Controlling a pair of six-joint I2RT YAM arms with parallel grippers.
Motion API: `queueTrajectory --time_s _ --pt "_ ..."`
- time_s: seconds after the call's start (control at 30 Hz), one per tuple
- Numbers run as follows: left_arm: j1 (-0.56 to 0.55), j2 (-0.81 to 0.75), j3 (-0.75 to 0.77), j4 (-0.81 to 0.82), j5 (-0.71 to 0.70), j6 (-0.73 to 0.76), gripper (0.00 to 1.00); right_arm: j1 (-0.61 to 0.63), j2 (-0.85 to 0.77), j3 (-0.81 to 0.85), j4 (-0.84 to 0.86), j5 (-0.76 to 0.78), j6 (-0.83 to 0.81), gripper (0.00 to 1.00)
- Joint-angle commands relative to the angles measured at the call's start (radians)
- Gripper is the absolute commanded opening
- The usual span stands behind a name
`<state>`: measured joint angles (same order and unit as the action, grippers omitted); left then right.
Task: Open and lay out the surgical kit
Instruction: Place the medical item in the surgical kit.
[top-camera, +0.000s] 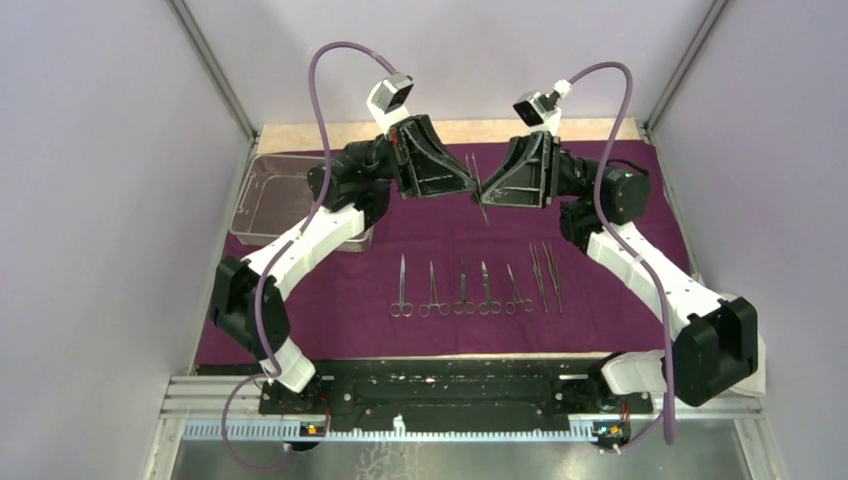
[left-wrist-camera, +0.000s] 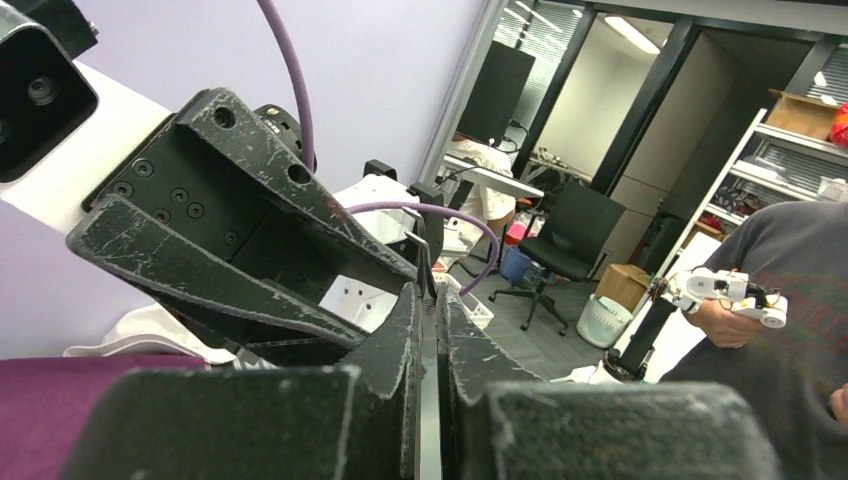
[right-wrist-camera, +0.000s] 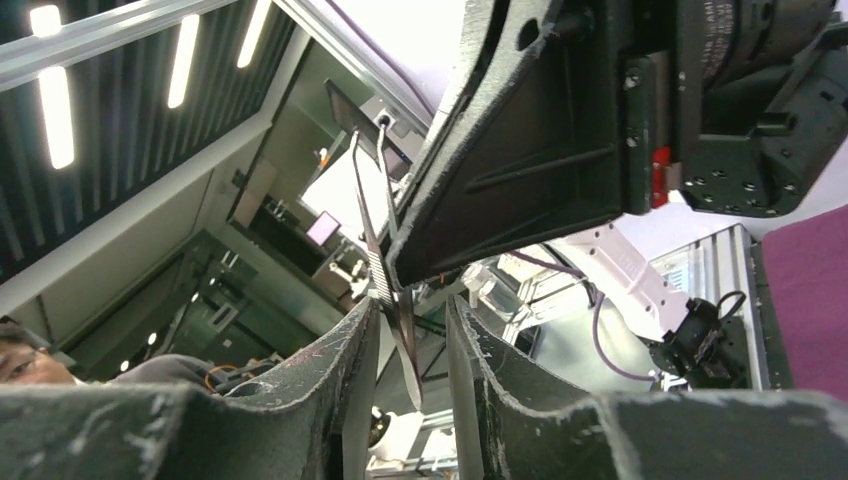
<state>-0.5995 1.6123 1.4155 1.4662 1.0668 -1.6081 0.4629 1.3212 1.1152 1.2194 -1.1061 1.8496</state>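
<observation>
- Your left end effector is clamped on a pair of tweezers, which is held in the air above the purple wrap.
- Your right end effector faces it, fingers apart on either side of the same tweezers.
- Seven more instruments lie in a row on the wrap.
- The mesh tray sits at the wrap's far-left corner.

The cloth wrap is dark purple fabric, matt and smooth. The wire-mesh tray is silvery metal. The scissor-like instruments and the tweezers are bright polished steel, and the tweezers are ridged at the grip. The left gripper and right gripper have matt black plastic fingers, rough and scratched pale. The arm shells are glossy white plastic.
</observation>
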Motion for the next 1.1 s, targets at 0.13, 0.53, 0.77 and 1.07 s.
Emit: queueTrajectory --time_s 0.13,0.53,0.77,1.07 --pt "-0.021 0.023 0.051 0.176 0.005 -0.009 0.00 0.017 0.025 0.071 0.207 0.012 0.135 0.11" --pt "0.108 -0.230 -0.242 -0.281 -0.023 0.365 0.99 -0.093 -0.188 0.087 -0.880 0.015 -0.715 0.00" --pt "0.264 -0.485 -0.295 -1.353 -0.387 1.016 0.99 -0.127 -0.297 0.188 -2.103 0.967 -1.682 0.00" --pt "0.267 -0.514 -0.319 -1.474 -0.627 1.075 0.99 -0.169 -0.216 0.012 -2.305 1.330 -2.013 0.00"
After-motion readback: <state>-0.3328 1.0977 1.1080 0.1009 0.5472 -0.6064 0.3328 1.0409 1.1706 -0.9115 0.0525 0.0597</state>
